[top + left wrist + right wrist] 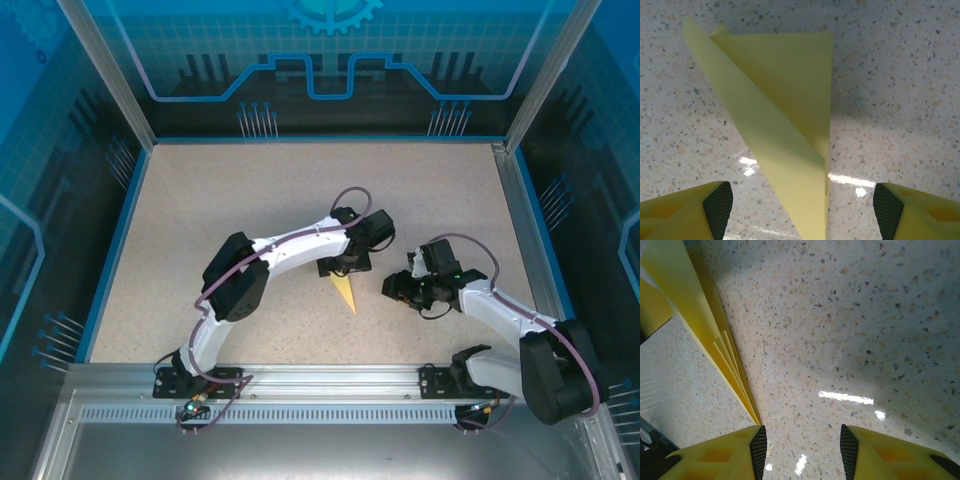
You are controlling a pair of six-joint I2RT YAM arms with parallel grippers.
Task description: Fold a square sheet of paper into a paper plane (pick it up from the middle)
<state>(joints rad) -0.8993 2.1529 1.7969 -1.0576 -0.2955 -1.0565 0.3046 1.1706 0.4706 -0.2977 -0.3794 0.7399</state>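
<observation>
While the left arm (250,275) climbs from its base on the rail (320,380), left of the paper (346,293), it bows up and over to the right. Its wrist tips downward, so the left gripper (343,263) hangs over the paper's far end. From the left wrist, that gripper is spread wide. Its two yellow fingers (715,212) stand well apart on either side of the paper, and neither black pad (887,210) touches it. It grasps nothing. The paper lies flat on the speckled table (200,220), folded into a long, narrow yellow wedge with one flap creased diagonally across it. In the top view, its pointed tip sticks out from under the left gripper toward the rail. Right of the paper, the right arm (520,330) rises from its base, swings outward and bends sharply at the elbow. Its forearm runs low and back to the left, bringing the right gripper (395,290) just beside the paper's tip. From the right wrist, this gripper is also unclenched, its fingers parted with bare table between them. The paper's stacked, layered edges slant down to a point just outside its left finger (740,455). Whether that finger touches the paper cannot be told.
</observation>
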